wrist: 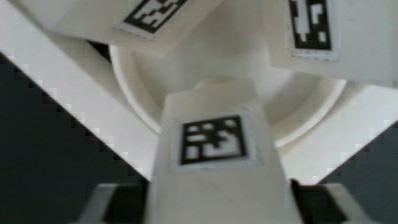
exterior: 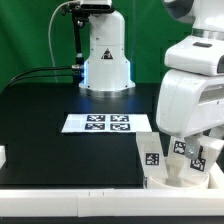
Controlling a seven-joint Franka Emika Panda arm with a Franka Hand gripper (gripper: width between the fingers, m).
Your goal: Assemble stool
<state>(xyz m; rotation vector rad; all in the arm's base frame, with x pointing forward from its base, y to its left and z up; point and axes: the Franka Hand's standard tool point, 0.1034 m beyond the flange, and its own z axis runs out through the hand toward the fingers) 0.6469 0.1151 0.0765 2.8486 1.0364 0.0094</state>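
The arm (exterior: 195, 85) stands low at the exterior view's right, its bulky white wrist bent down over the stool parts near the table's (exterior: 60, 115) front edge. The gripper (wrist: 214, 196) reaches straight down among them. In the wrist view its two dark fingers (wrist: 114, 203) sit on either side of one white leg (wrist: 215, 140) with a square tag on its face, close against the leg's flanks. The jaws stand at a middling width, about that of the leg; whether they press on it cannot be told for sure.

The round seat (wrist: 329, 100) lies directly under the gripper, a shallow white dish with its hollow side up. The leg between the fingers rises from inside the dish. Two more tagged legs (wrist: 304, 32) stand in the seat just beyond it, leaning apart.

In the exterior view the stool (exterior: 178, 165) sits right below the wrist. The marker board (exterior: 107, 123) lies flat, well apart from the gripper, toward the arm's base (exterior: 106, 55).
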